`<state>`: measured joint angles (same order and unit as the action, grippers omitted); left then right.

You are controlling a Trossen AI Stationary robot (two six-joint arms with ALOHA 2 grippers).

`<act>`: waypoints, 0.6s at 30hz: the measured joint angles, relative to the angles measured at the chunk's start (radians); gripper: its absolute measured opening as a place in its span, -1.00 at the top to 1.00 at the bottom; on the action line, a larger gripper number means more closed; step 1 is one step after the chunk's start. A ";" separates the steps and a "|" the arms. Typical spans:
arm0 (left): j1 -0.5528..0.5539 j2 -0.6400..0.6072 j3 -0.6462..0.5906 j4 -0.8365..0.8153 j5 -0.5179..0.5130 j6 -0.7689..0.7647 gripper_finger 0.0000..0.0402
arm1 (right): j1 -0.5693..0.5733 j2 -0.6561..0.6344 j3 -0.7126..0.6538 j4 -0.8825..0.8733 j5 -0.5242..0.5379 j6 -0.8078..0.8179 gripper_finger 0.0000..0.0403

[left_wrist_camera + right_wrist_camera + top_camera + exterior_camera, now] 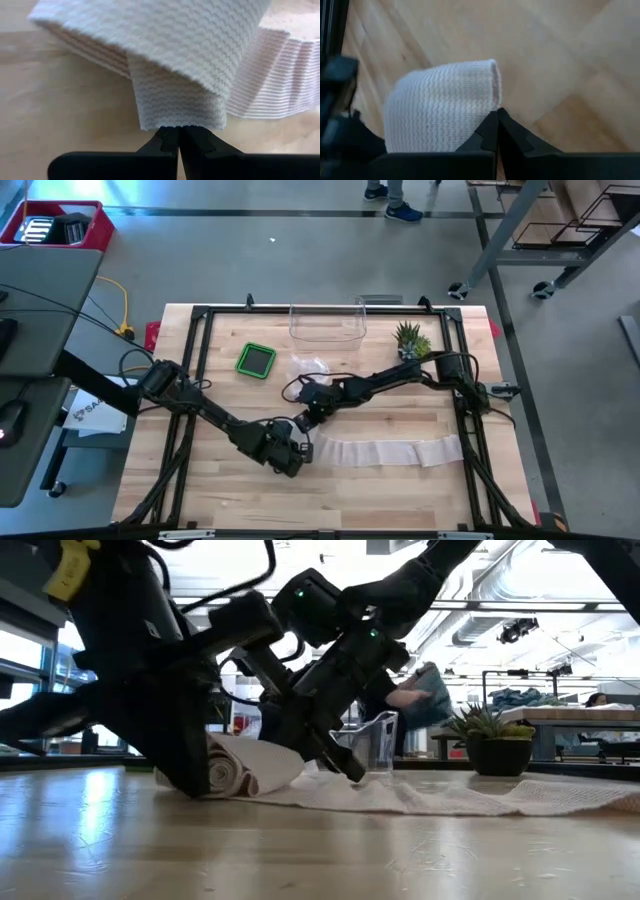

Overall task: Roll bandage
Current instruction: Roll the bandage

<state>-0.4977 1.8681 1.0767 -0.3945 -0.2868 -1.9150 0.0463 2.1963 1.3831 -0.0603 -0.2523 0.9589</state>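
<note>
The white knit bandage is partly wound into a roll (238, 764), which rests on the wooden table. Its loose strip (390, 451) lies flat toward the table's right edge. My left gripper (180, 136) comes in from the near left and is shut at the roll's near end (165, 45). My right gripper (497, 120) slants down from the far right, shut, with its tips at the bandage (445, 107) on the roll's far side (350, 770). My left gripper pinches between its two fingertips a flat tongue of bandage (180, 117) that sticks out of the roll's near end. The fingers slant down from the near left. The roll lies on the table beyond them. My right gripper's shut fingertips (490, 131) lie against the bandage's edge (487, 107) beside the roll, slanting down from the far right. Whether a layer sits between the fingers, I cannot tell.
A clear plastic box (328, 322), a green square pad (256, 360), crumpled clear wrap (310, 367) and a small potted plant (411, 340) stand at the table's far side. A black frame (200, 360) runs around the tabletop.
</note>
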 joint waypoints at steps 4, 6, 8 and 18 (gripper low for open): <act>-0.011 -0.040 0.000 -0.072 -0.004 0.018 1.00 | 0.004 0.001 0.026 -0.027 -0.025 -0.012 1.00; -0.011 -0.059 0.000 -0.102 -0.005 0.038 1.00 | 0.002 0.001 0.044 -0.040 -0.035 -0.018 1.00; -0.010 -0.073 0.000 -0.122 -0.009 0.057 1.00 | 0.001 0.001 0.063 -0.051 -0.036 -0.025 1.00; -0.010 -0.080 0.000 -0.201 -0.033 0.136 1.00 | -0.001 0.001 0.163 -0.241 -0.008 -0.097 1.00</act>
<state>-0.5079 1.7885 1.0767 -0.5957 -0.3194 -1.7788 0.0448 2.1975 1.5464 -0.3011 -0.2599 0.8622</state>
